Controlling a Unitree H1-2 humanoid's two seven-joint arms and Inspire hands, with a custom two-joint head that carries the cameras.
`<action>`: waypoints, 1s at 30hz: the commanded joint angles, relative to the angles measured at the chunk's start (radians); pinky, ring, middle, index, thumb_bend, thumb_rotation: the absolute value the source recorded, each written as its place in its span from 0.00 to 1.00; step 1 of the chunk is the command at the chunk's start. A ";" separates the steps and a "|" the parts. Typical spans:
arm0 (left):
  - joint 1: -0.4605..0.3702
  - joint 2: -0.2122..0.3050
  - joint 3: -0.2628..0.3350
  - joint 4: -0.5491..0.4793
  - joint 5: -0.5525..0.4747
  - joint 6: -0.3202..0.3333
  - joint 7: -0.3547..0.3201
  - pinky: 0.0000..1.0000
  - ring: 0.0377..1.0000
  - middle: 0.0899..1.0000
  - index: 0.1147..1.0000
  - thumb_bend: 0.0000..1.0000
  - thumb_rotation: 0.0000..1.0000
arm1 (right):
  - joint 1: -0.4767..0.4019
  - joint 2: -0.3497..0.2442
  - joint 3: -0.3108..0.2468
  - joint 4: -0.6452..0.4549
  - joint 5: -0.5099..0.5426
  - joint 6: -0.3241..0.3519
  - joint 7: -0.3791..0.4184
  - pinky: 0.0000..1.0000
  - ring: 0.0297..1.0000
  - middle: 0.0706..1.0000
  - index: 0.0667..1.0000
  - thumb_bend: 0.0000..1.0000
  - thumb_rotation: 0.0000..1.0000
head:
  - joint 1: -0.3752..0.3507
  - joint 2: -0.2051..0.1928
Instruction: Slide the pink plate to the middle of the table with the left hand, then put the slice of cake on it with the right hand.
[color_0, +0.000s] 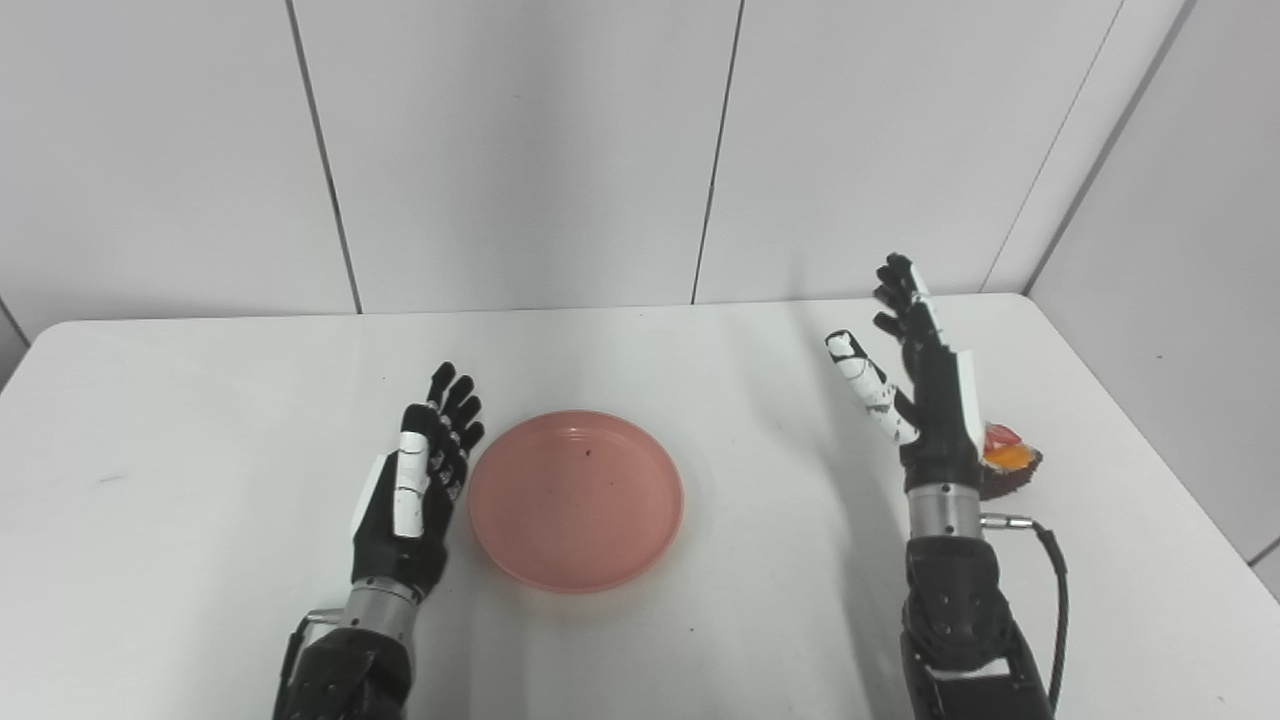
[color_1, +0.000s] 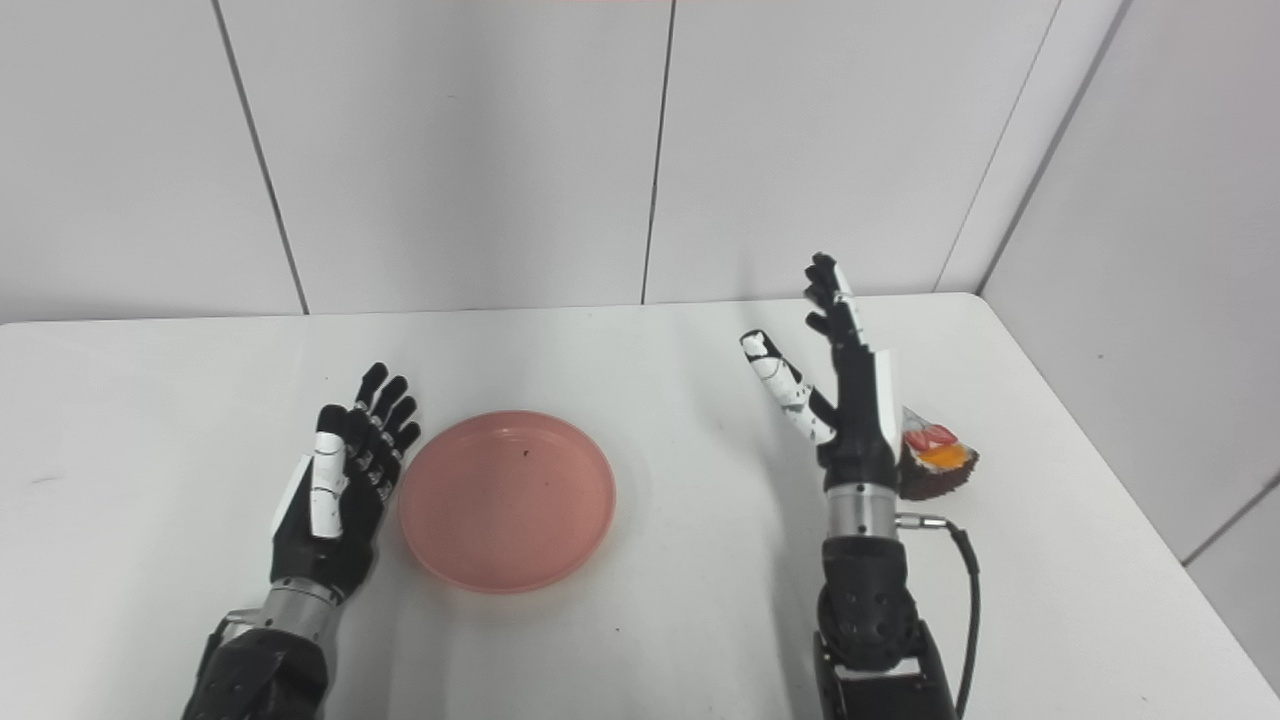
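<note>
The pink plate (color_0: 577, 498) lies flat on the white table (color_0: 200, 420), slightly left of its middle, and holds nothing. My left hand (color_0: 415, 482) is open, fingers straight, right beside the plate's left rim. My right hand (color_0: 915, 385) is open and raised upright above the table, right of the plate. The slice of cake (color_0: 1008, 460), dark brown with red and orange topping, lies on the table just right of and partly hidden behind my right wrist. It also shows in the right eye view (color_1: 935, 460).
White wall panels stand behind the table's far edge (color_0: 640, 308). The table's right edge (color_0: 1150, 450) runs close to the cake. A black cable (color_0: 1055, 570) loops from my right forearm.
</note>
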 joint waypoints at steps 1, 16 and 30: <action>0.046 0.015 0.010 0.052 -0.001 -0.010 -0.003 1.00 1.00 1.00 1.00 0.76 1.00 | -0.036 -0.050 -0.001 -0.085 -0.099 0.129 0.013 0.82 0.87 0.86 0.87 0.64 0.70 | -0.038 -0.004; 0.014 0.077 0.051 0.185 -0.031 -0.120 -0.044 1.00 1.00 1.00 1.00 0.69 1.00 | -0.069 -0.144 0.023 -0.197 -0.567 0.562 0.292 0.68 0.81 0.84 0.83 0.76 0.41 | -0.226 -0.020; 0.021 0.092 0.049 0.166 -0.039 -0.098 -0.071 1.00 1.00 1.00 1.00 0.68 1.00 | -0.072 -0.155 -0.093 -0.156 -0.707 0.562 0.478 0.78 0.87 0.87 0.84 0.83 0.35 | -0.243 -0.016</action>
